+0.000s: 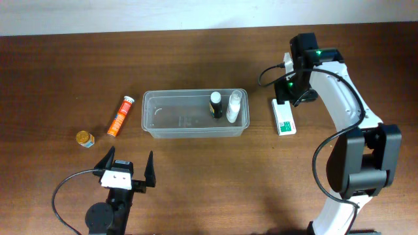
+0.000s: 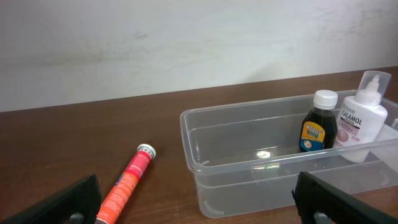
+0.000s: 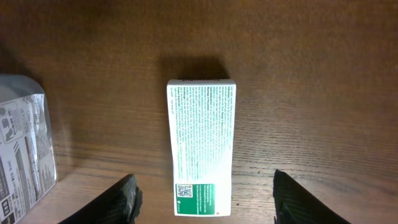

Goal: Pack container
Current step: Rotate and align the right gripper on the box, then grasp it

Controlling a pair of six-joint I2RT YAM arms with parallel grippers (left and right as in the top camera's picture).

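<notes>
The clear plastic container (image 1: pixel 189 114) sits mid-table and holds a dark bottle with a white cap (image 1: pixel 215 105) and a white calamine bottle (image 1: pixel 234 106) at its right end; it also shows in the left wrist view (image 2: pixel 249 149). A white-and-green carton (image 1: pixel 284 118) lies flat to its right, also in the right wrist view (image 3: pixel 201 146). My right gripper (image 3: pixel 202 199) is open above the carton, fingers either side, not touching. My left gripper (image 1: pixel 127 168) is open and empty near the front edge. An orange tube (image 1: pixel 119 115) lies left of the container.
A small round yellow-lidded jar (image 1: pixel 85 138) stands left of the orange tube. The container's corner (image 3: pixel 22 143) shows at the left of the right wrist view. A pale wall lies beyond the table's far edge.
</notes>
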